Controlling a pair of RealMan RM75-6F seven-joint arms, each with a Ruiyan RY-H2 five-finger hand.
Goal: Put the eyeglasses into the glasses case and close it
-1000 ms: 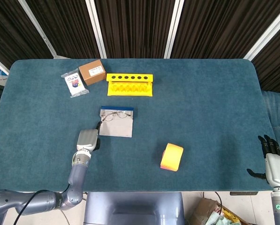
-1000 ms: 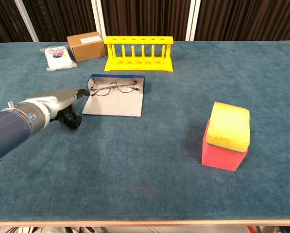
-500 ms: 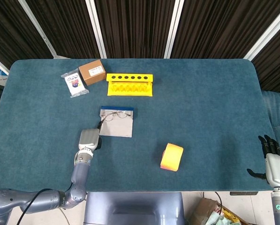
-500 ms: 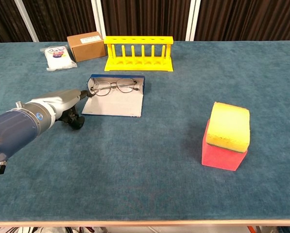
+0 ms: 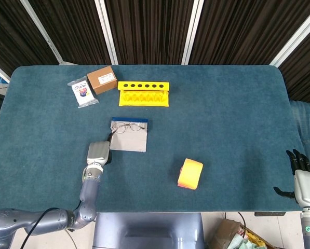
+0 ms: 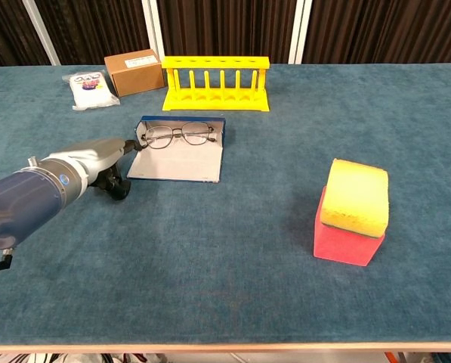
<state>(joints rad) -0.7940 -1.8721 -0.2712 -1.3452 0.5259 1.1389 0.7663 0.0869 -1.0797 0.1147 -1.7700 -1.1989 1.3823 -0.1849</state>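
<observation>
eyeglasses [image 6: 177, 135] — unfolded in open case [image 6: 178, 157]

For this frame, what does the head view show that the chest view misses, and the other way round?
Only the head view shows the right hand, off the table's right edge, fingers apart and holding nothing. Only the chest view shows the sponge's make-up, yellow on top of a red base, and the left hand's fingers reaching the open glasses case's left edge. Both show the left hand, the eyeglasses lying in the case, the yellow rack, the cardboard box and the small packet.
</observation>
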